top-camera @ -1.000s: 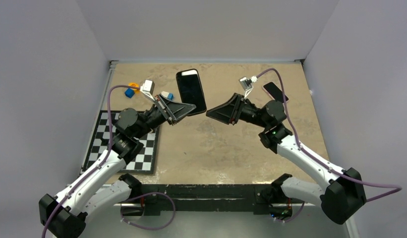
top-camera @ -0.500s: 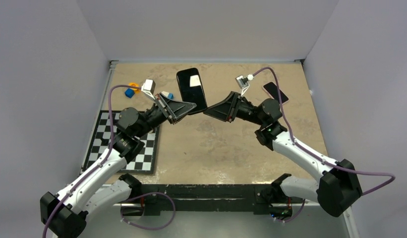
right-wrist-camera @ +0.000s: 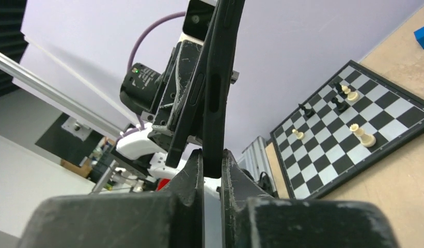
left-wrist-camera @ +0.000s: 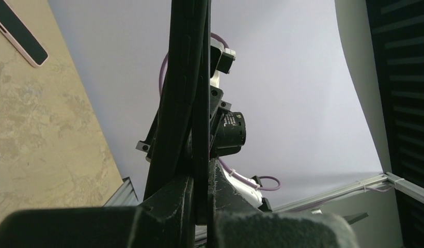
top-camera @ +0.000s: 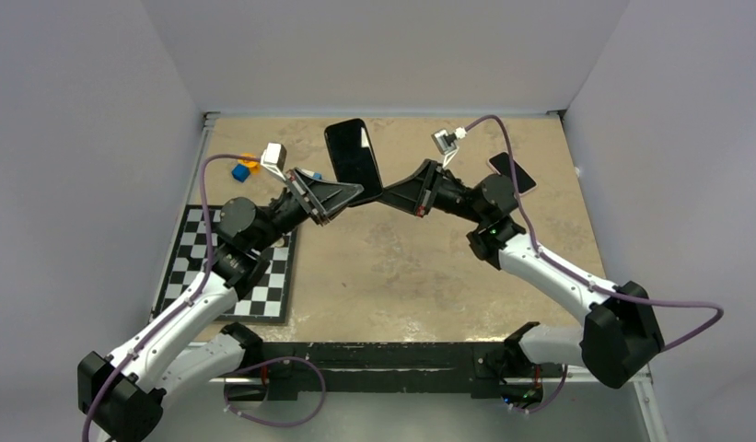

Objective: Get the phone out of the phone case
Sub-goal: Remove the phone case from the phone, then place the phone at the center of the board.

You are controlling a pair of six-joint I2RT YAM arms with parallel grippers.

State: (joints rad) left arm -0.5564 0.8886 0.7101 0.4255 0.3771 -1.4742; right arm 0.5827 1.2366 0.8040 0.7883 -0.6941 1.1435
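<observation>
A tan table fills the floor of a grey-walled booth; walls close its far edge and both sides. The middle and near part of the tabletop lie bare between the two arms, giving the most open room. A black-and-white chessboard lies at the left edge, under the left arm, with a few small chess pieces standing on it.

Both arms reach inward and meet above the far middle of the table. The black phone is held there between them, lifted off the surface, its long body pointing towards the back wall. The left claw is pressed together on the phone's near left corner. The right claw pinches the near right corner, just beside the left one. In both wrist views the phone shows edge-on, rising straight out from between the closed fingers. I cannot tell the case from the phone inside it.

A second phone lies flat near the right edge, behind the right arm. A blue block and an orange piece sit close together at the far left.
</observation>
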